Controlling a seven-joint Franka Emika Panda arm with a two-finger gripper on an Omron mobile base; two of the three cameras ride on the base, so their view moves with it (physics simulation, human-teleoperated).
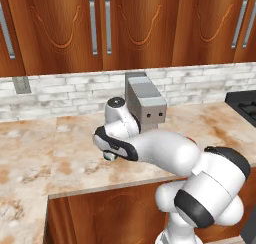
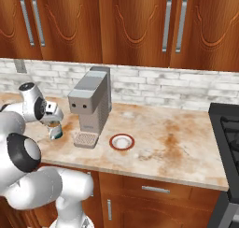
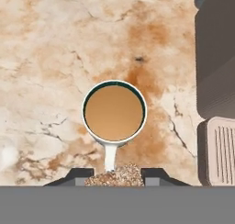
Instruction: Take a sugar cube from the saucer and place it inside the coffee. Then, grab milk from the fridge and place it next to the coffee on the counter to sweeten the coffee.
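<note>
No legible text, label, brand mark, number or sign is found on any surface inspected, including the grey coffee machine (image 2: 91, 103), the coffee (image 3: 114, 112) mug at the hand view's centre, the saucer (image 2: 122, 141) and the upper cabinet doors (image 2: 140, 21) at 12 o'clock.

1. The bench (image 3: 50, 44) looks like polished marbled stone, beige veined with tan and rust.
2. The cabinets (image 2: 135, 26) look like reddish-brown wood with a smooth satin sheen, with brushed silver metal bar handles (image 2: 166, 24).
3. The coffee machine (image 2: 91, 105) has a matt grey casing like plastic.
4. The coffee (image 3: 114, 112) mug looks like glazed ceramic, dark green inside; the liquid is a flat brown.
5. The saucer (image 2: 122, 141) appears smooth and glossy.
6. The backsplash (image 2: 177, 89) looks like rough pale brick.
</note>
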